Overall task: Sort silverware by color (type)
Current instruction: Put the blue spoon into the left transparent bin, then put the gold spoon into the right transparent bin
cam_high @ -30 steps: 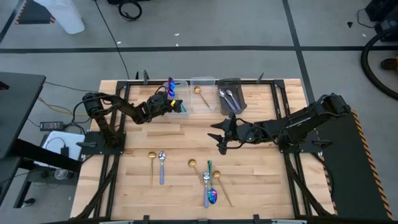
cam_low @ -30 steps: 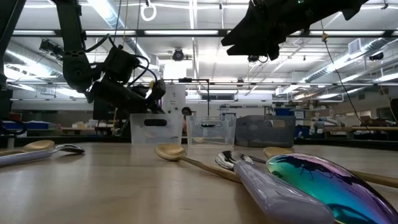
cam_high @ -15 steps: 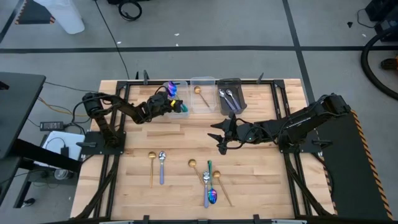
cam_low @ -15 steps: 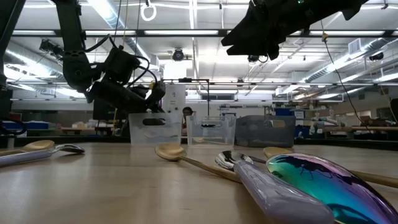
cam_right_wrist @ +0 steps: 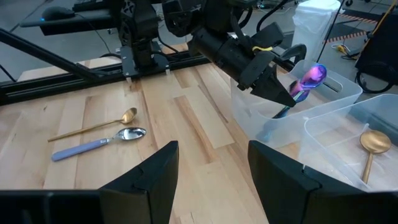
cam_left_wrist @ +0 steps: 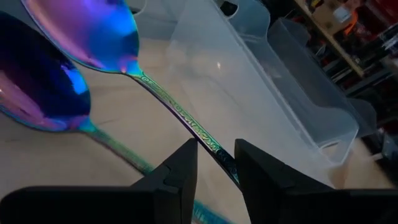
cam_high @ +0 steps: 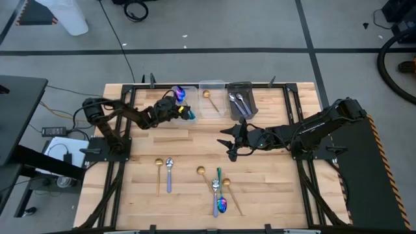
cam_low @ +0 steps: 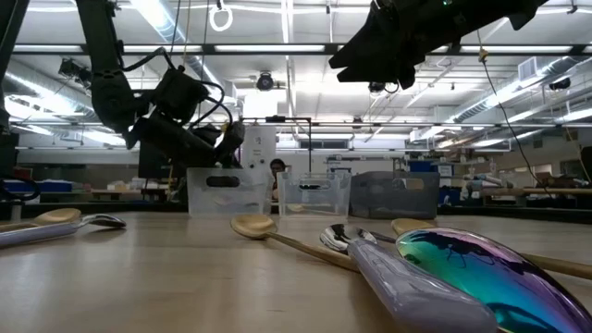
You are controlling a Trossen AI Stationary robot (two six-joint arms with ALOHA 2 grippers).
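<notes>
My left gripper (cam_high: 184, 109) reaches into the left clear bin (cam_high: 194, 97) at the table's far side and is open. Two iridescent blue-purple spoons are in that bin. The slim handle (cam_left_wrist: 186, 121) of one spoon runs between the fingers, and its bowl (cam_right_wrist: 311, 76) sticks up above the bin's rim. The other spoon (cam_left_wrist: 37, 93) lies beside it. My right gripper (cam_high: 231, 140) hovers open over the table's middle, holding nothing. More silverware lies on the table near the front: gold spoons (cam_high: 158, 170) (cam_high: 203, 173), a lavender-handled spoon (cam_high: 169, 174) and an iridescent one (cam_high: 222, 205). My left gripper (cam_left_wrist: 216, 171) has its fingers on either side of the iridescent spoon's handle (cam_left_wrist: 214, 149), lying across it. The gap is wider than the handle, which passes close to one finger (cam_left_wrist: 249, 171). I cannot tell whether it touches.
A middle clear bin (cam_high: 221, 107) holds a gold spoon (cam_high: 209, 99), and a dark grey bin (cam_high: 250, 107) holds silver spoons (cam_high: 237, 104). A small pile of spoons (cam_high: 217, 188) lies front centre. Black frame rails run along the table's left and right sides.
The iridescent spoon at my left gripper has tipped lower into the left clear bin, its bowl coming down toward the rim. The bin has slid slightly toward the table's left. My right arm has kept still.
</notes>
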